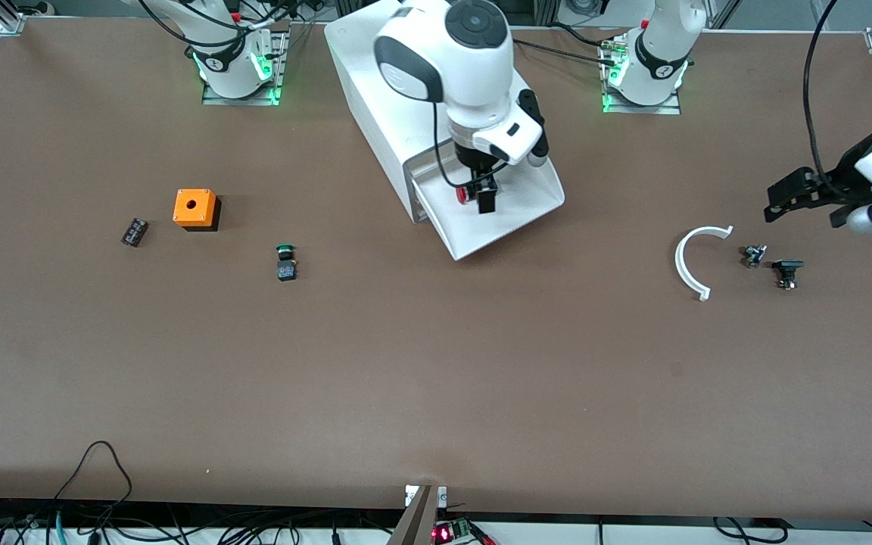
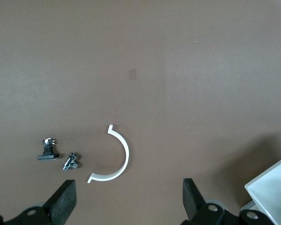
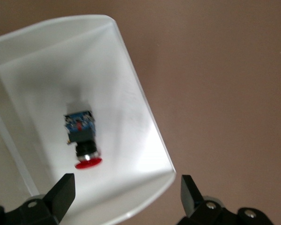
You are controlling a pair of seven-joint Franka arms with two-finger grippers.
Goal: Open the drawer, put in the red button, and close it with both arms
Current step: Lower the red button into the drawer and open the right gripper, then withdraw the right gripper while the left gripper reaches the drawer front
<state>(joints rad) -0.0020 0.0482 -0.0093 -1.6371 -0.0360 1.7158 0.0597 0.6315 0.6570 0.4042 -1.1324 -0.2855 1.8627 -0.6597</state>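
Red button lies on its side on the floor of the open white drawer, apart from the walls of the drawer; its red cap points toward the side wall at the right arm's end, its black-and-blue body toward the opposite side wall. Right gripper hangs over the drawer, directly above the button; its jaws are spread wide and they hold nothing, the button lies free well below the two fingertips as the right wrist view shows. Left gripper hovers over the table toward the left arm's end, well apart from the drawer; its jaws are also wide open and empty. Between this gripper and the drawer lies a white half-ring, with two small black parts just beside it. Toward the right arm's end from the drawer I see a green button, an orange box with a round hole, and a small dark block.
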